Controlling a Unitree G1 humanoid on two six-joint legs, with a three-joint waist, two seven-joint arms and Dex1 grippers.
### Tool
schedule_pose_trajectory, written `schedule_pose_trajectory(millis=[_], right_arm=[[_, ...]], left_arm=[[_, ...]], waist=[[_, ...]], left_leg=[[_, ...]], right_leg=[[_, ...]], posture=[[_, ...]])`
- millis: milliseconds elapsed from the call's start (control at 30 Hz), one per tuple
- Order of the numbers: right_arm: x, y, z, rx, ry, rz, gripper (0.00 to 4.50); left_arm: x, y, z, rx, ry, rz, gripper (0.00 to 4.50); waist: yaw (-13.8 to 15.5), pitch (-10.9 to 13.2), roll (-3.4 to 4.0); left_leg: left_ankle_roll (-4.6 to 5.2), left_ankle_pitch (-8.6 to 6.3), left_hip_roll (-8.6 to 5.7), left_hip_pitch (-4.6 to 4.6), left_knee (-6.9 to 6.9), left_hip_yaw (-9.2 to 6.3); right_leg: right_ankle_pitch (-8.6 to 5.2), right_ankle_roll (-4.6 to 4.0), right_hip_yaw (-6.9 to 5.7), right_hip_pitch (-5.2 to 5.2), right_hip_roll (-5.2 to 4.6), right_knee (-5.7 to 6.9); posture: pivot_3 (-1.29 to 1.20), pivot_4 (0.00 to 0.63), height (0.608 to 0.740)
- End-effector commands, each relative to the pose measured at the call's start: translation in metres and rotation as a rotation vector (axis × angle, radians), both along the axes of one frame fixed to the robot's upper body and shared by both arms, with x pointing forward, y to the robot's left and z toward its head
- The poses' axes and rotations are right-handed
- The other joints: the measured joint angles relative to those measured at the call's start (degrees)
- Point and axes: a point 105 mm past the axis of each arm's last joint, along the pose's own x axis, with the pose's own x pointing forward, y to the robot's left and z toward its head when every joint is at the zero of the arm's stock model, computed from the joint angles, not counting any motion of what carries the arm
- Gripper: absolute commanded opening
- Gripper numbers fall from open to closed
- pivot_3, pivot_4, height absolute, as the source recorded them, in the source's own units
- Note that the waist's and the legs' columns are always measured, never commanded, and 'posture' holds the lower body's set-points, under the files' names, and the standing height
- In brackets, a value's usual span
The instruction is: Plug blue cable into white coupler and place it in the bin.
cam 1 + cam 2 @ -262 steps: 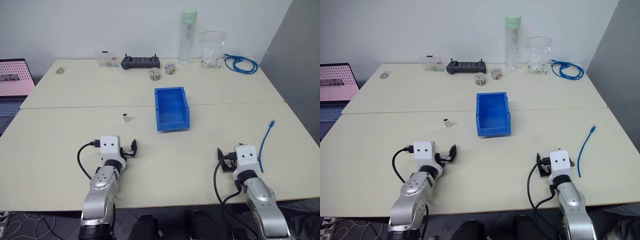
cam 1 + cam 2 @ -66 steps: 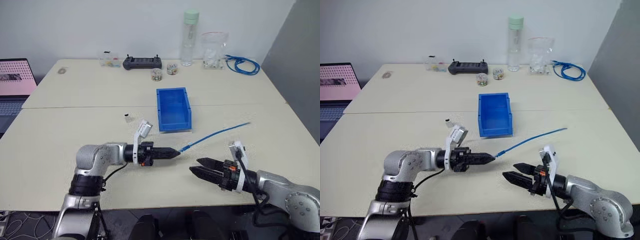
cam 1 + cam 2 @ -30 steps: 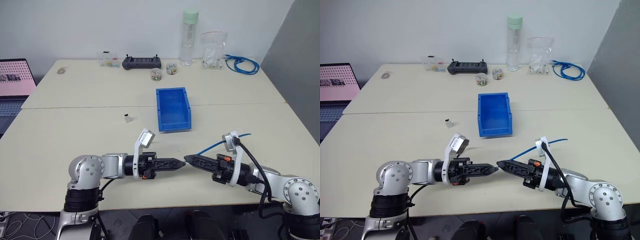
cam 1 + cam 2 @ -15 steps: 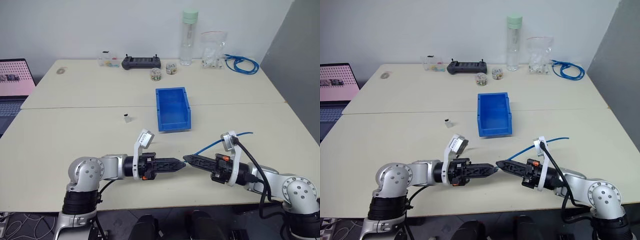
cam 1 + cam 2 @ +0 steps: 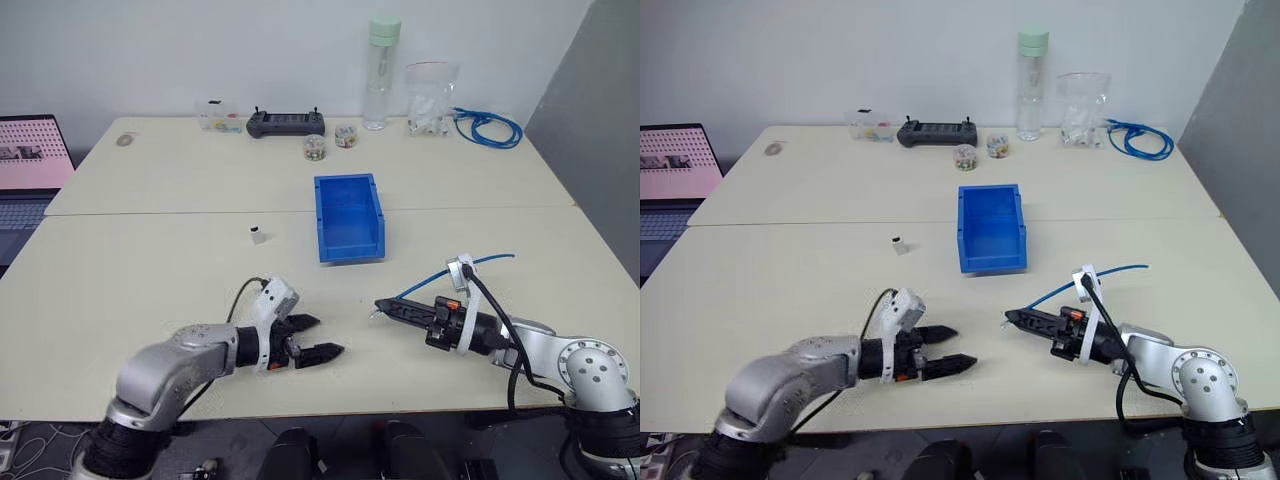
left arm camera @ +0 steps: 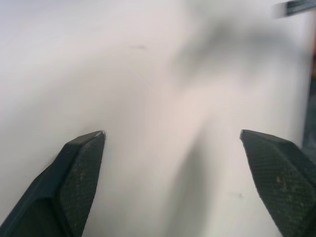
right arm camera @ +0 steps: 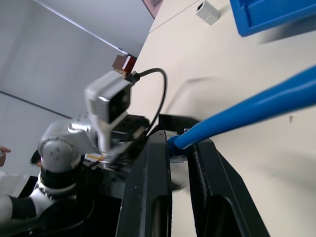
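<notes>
two head views down over the table [image 5: 120,260], wrist views close along each claw

Cream table [image 5: 150,270]: bin [image 5: 349,217], white coupler [image 5: 257,235], bottle [image 5: 378,72], controller [image 5: 285,123].

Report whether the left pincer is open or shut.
Open. The left pincer has its two black fingers spread wide apart over the table, nothing between them.

The near half of the table [image 5: 120,270] lay mostly bare. The white coupler [image 5: 256,235] stood alone on it, with free room on every side, and the bin [image 5: 348,217] sat at mid-table with its top unblocked. A bottle [image 5: 378,72], a controller [image 5: 285,123], a plastic bag [image 5: 427,98] and a coiled cable [image 5: 487,127] crowded the far edge. A laptop [image 5: 30,170] stood beside the left edge.
</notes>
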Motion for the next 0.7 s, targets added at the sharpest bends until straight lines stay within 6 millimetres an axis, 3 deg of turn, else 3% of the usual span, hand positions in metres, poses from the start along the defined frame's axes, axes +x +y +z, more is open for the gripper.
schedule_pose_trajectory(millis=[33, 233, 433, 700], right_arm=[[0.005, 0.000, 0.014, 0.029, -0.064, 0.000, 0.18], [0.011, 0.001, 0.014, 0.010, -0.081, 0.007, 0.18], [0.013, -0.001, 0.014, -0.005, -0.089, 0.002, 0.18], [0.011, -0.003, 0.013, -0.017, -0.095, -0.013, 0.18]], left_arm=[[0.047, 0.051, 0.005, 0.126, -0.214, 0.500, 4.49], [0.073, 0.069, 0.003, 0.135, -0.267, 0.913, 4.49], [0.095, 0.056, 0.002, 0.093, -0.296, 0.963, 4.49], [0.120, 0.063, -0.003, 0.043, -0.283, 1.048, 4.49]], waist=[[0.20, -0.02, 0.02], [0.63, 0.02, -0.08], [0.71, -0.01, -0.14], [0.70, -0.01, -0.15]], left_leg=[[0.00, 0.00, 0.03, -0.02, 0.00, -0.03], [0.00, 0.00, 0.02, -0.12, 0.04, -0.04], [0.00, 0.00, -0.04, -0.15, 0.07, -0.02], [0.01, 0.01, -0.06, -0.13, 0.10, -0.04]], right_leg=[[0.04, -0.05, -0.04, -0.01, 0.01, -0.02], [0.15, -0.16, -0.12, -0.04, 0.03, 0.01], [0.19, -0.14, -0.12, -0.04, 0.02, 0.03], [0.18, -0.12, -0.18, -0.03, 0.05, 0.10]], posture=[[0.00, 0.150, 0.740], [0.00, 0.150, 0.740], [0.00, 0.150, 0.740], [0.00, 0.150, 0.740]])
